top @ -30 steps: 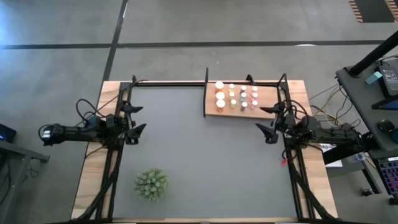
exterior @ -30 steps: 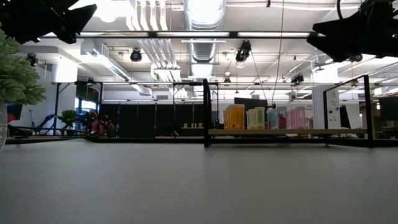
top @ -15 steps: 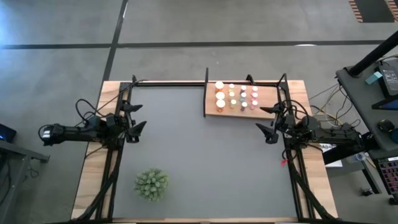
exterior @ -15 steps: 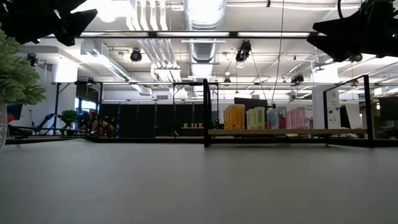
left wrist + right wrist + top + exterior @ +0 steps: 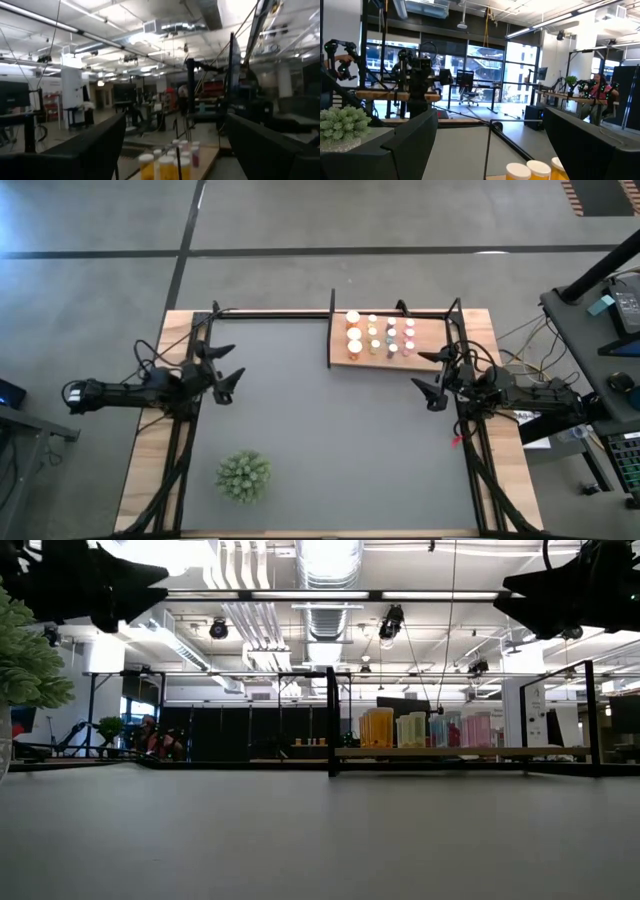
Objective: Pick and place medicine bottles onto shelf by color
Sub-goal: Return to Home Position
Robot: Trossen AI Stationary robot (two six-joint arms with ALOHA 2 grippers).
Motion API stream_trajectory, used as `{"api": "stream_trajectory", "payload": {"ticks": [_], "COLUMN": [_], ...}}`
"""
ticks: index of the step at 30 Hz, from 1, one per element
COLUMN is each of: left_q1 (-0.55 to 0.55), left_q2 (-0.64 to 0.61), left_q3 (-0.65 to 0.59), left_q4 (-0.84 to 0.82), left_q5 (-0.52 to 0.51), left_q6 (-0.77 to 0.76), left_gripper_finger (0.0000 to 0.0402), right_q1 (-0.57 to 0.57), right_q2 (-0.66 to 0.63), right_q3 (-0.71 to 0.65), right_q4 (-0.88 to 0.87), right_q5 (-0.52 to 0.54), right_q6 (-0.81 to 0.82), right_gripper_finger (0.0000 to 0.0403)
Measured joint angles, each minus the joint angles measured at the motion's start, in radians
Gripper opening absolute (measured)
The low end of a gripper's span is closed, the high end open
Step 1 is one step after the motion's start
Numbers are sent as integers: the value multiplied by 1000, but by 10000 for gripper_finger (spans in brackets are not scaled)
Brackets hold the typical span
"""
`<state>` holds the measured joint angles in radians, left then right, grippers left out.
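Several medicine bottles (image 5: 380, 335) with white caps stand in rows on the light-wood shelf (image 5: 338, 352) at the table's far right; orange ones are at its left end and paler and pink ones toward its right end. In the low view the bottles (image 5: 420, 730) stand upright on the shelf board (image 5: 500, 752). My left gripper (image 5: 236, 362) hangs open above the mat's left edge, with the bottles (image 5: 167, 160) far ahead of it. My right gripper (image 5: 418, 372) hangs open just near of the shelf's right end, with orange bottles (image 5: 530, 170) ahead of its fingers. Neither gripper has anything between its fingers.
A green spiky plant (image 5: 243, 477) stands on the dark grey mat (image 5: 330, 440) at the near left. Thin black frame posts (image 5: 332, 725) rise at the shelf's corners. The arms' black frames run along the table's left and right sides.
My left gripper has turned at the wrist, and its open fingers have swung toward the table's right and slightly toward the far edge, toward the shelf. The right arm and the bottles have kept still.
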<state>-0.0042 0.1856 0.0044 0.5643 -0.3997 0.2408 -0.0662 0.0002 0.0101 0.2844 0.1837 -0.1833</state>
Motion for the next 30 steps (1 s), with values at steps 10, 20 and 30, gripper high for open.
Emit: {"api": "stream_trajectory", "payload": {"ticks": [10,20,30], "left_q1": [0,0,0], "left_q2": [0,2,3], "left_q3": [0,0,0], "left_q4": [-168,-193,-213], "left_q5": [-19,-28,-28], "left_q6": [-1,1,2], "left_gripper_finger": [322,322,322], "right_q1": [0,0,0], "right_q2": [0,0,2], "right_q3": [0,0,0], "right_q4": [0,0,0], "right_q5": [0,0,0], "right_q6": [0,0,0], "right_gripper_finger": [350,350,350]}}
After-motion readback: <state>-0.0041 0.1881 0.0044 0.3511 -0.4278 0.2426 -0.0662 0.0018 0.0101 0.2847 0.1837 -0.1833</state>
